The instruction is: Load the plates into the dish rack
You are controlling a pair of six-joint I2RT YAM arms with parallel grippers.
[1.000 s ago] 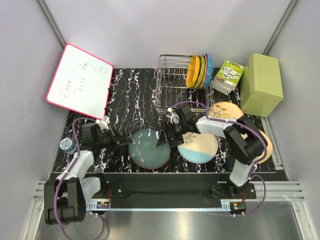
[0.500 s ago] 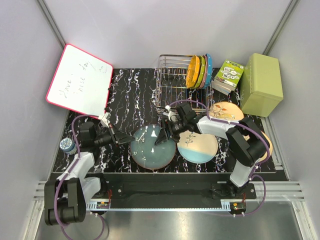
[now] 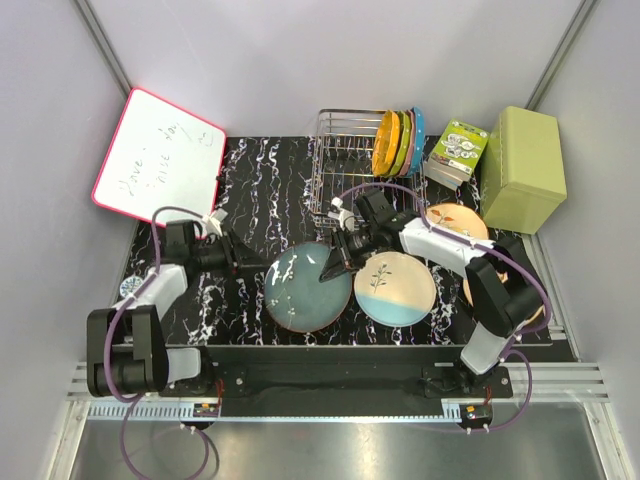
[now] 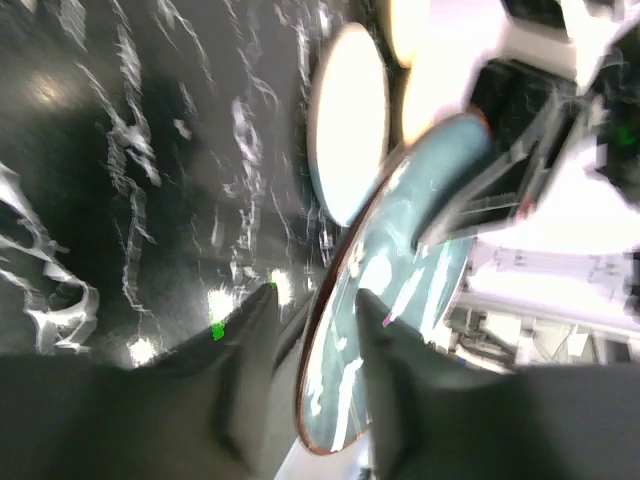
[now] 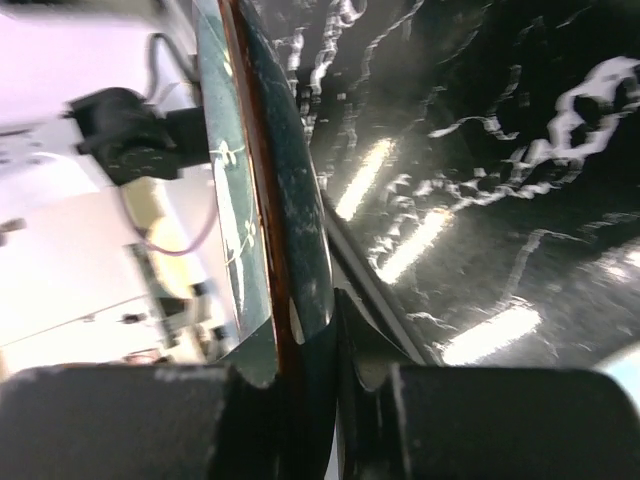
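Whiteboard [image 3: 160, 175] left of teal plate [image 3: 295, 295] perhaps reads "nice day".

The left arm [image 3: 160, 290] is laid out low from its base, and the left gripper [image 3: 252, 266] is pointed rightward toward the middle of the table. Its two fingers [image 4: 250, 340] are held parted, one set on each side of the rim of the teal-blue plate [image 3: 300, 295], with a gap seen on both sides. The right arm [image 3: 450, 250] is bent at the elbow and reached leftward, with the right gripper [image 3: 337, 262] angled downward. Its jaws are closed on the plate's opposite rim, which is pinched between the dark fingers [image 5: 120, 420].
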